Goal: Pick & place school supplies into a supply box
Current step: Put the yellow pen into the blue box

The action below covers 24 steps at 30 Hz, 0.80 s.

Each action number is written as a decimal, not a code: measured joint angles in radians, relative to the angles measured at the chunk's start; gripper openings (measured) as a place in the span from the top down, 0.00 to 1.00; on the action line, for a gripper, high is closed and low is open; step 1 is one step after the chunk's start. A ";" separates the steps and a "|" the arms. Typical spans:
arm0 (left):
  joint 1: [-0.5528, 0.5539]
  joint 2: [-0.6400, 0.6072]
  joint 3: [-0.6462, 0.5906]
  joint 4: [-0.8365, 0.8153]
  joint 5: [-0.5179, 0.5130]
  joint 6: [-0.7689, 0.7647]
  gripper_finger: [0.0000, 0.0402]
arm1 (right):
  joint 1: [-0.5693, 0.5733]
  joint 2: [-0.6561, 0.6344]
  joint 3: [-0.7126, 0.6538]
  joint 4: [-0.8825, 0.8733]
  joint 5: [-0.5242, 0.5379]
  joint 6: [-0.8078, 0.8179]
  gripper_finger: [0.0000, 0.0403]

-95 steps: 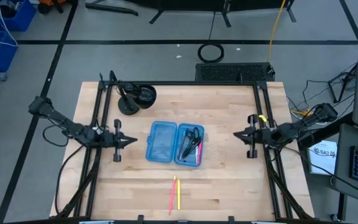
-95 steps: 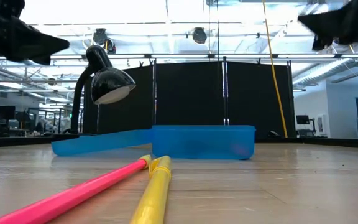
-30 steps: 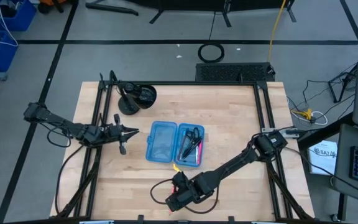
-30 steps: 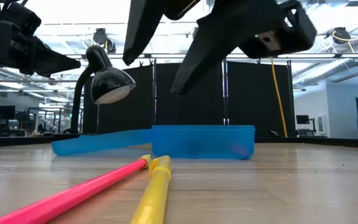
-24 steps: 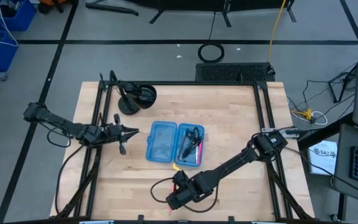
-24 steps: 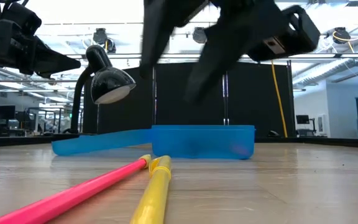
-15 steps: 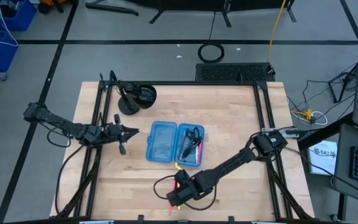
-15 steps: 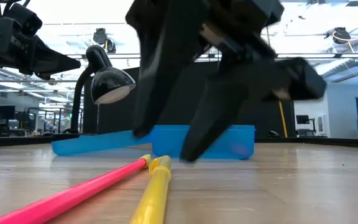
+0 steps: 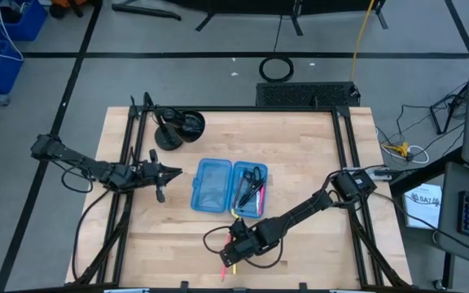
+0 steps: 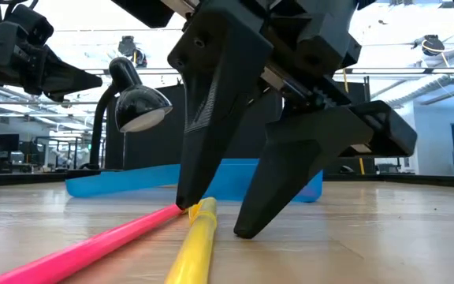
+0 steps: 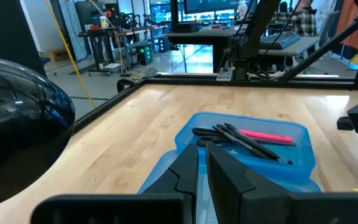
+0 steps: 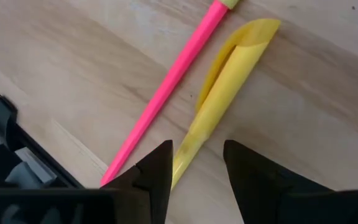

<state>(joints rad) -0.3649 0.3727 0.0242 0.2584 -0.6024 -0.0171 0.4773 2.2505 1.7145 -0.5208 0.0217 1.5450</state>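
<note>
A yellow pen (image 12: 219,99) and a pink pen (image 12: 166,93) lie side by side on the wooden table near its front edge, also seen in the low view as yellow pen (image 10: 199,241) and pink pen (image 10: 93,248). My right gripper (image 12: 197,146) is open and slants down low over them, one finger on each side of the yellow pen. The blue supply box (image 9: 229,187) lies open at mid-table with scissors (image 11: 229,134) and a pink pen in its right half. My left gripper (image 9: 169,172) hovers shut, left of the box.
A black desk lamp (image 9: 177,126) stands at the far left corner, its shade close to my left wrist. Black frame rails (image 9: 129,203) run along the table's left and right sides. Bare wood lies right of the box.
My right gripper has come down over the two pens from the table's right side and opened partway; its fingertips now straddle the yellow pen close above the table. The pens and the box have not moved.
</note>
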 joint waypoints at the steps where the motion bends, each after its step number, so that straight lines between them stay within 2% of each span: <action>1: 0.000 0.000 0.000 0.000 0.000 0.000 0.91 | -0.005 0.000 0.000 0.000 -0.002 -0.014 0.64; 6: 0.000 0.000 0.000 -0.001 0.000 0.003 0.91 | -0.015 -0.004 -0.001 -0.008 -0.007 -0.101 0.64; 13: 0.000 0.000 0.000 -0.025 0.001 0.003 0.91 | 0.010 -0.029 -0.006 -0.010 0.097 -0.218 0.64; 17: 0.000 0.000 0.000 -0.026 0.001 -0.001 0.91 | 0.030 -0.051 -0.006 0.045 0.089 -0.392 0.66; 21: 0.000 0.000 0.000 -0.024 0.003 -0.023 0.91 | 0.046 -0.104 -0.006 0.028 0.087 -0.518 0.70; 24: 0.000 0.000 0.000 -0.024 0.003 -0.041 0.91 | 0.044 -0.164 -0.006 -0.010 0.145 -0.584 0.72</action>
<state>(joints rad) -0.3649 0.3725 0.0242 0.2348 -0.5989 -0.0579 0.5209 2.0866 1.7088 -0.5304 0.1663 0.9606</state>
